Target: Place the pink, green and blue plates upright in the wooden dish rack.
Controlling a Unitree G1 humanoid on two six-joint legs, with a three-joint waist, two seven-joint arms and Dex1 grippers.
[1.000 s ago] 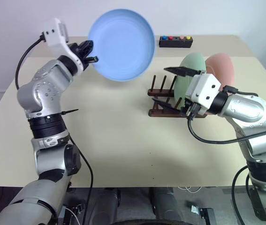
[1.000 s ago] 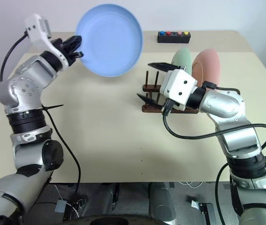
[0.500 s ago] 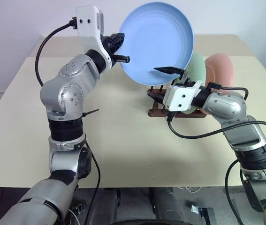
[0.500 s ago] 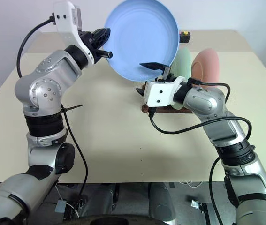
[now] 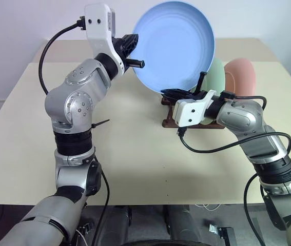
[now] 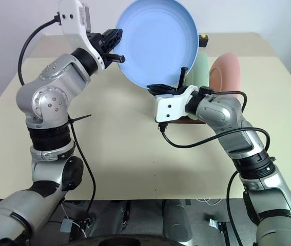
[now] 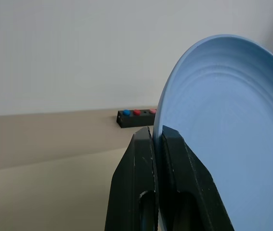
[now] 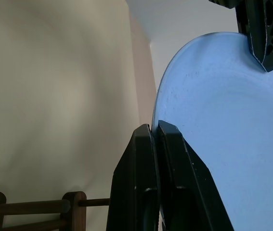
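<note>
Blue plate (image 5: 175, 45): right end effector (image 6: 167, 90), agape a second ago, now clamps its lower rim opposite the left end effector (image 5: 133, 48), likewise clamped; handover toward wooden dish rack (image 5: 170, 117) appears underway.

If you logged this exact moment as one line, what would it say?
blue plate: in air, held by both | left gripper: shut on rim | right gripper: shut on rim | green plate, pink plate: racked

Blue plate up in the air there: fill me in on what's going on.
Both grippers are clamped on the blue plate above the table: the left gripper pinches its left rim, the right gripper its lower edge, mid hand-over. The green plate and pink plate already stand upright in the wooden dish rack.
</note>
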